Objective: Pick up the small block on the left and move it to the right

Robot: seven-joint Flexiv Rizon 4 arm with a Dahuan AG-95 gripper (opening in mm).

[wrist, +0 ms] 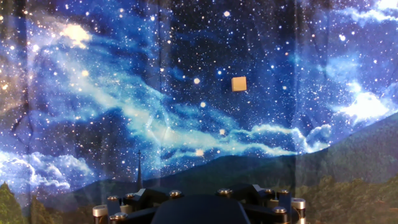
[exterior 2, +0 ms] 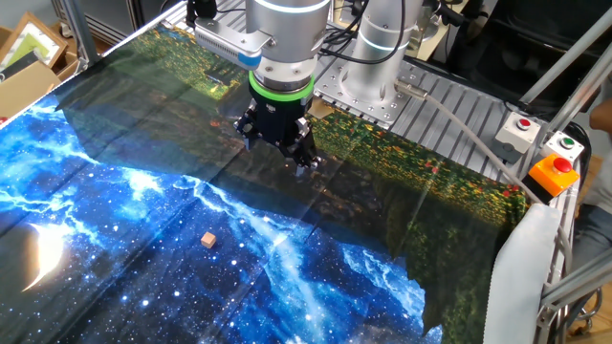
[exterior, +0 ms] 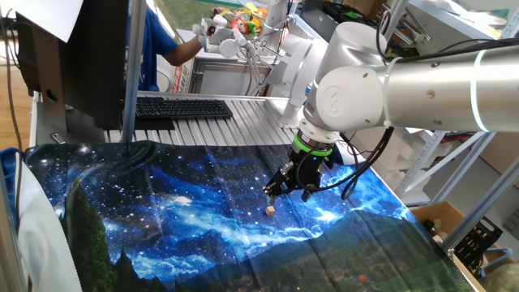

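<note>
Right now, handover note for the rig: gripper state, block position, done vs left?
Gripper: empty, above the starry cloth, short of the block and not touching it. Whether the fingers are open or shut can't be told from these views.
Small block: lying alone on the blue part of the cloth, apart from the gripper; in the hand view it sits ahead of the gripper, slightly right of centre.
Done: nothing picked up yet.
Left: line up over the block, descend, grasp, carry it to the right, release.
</note>
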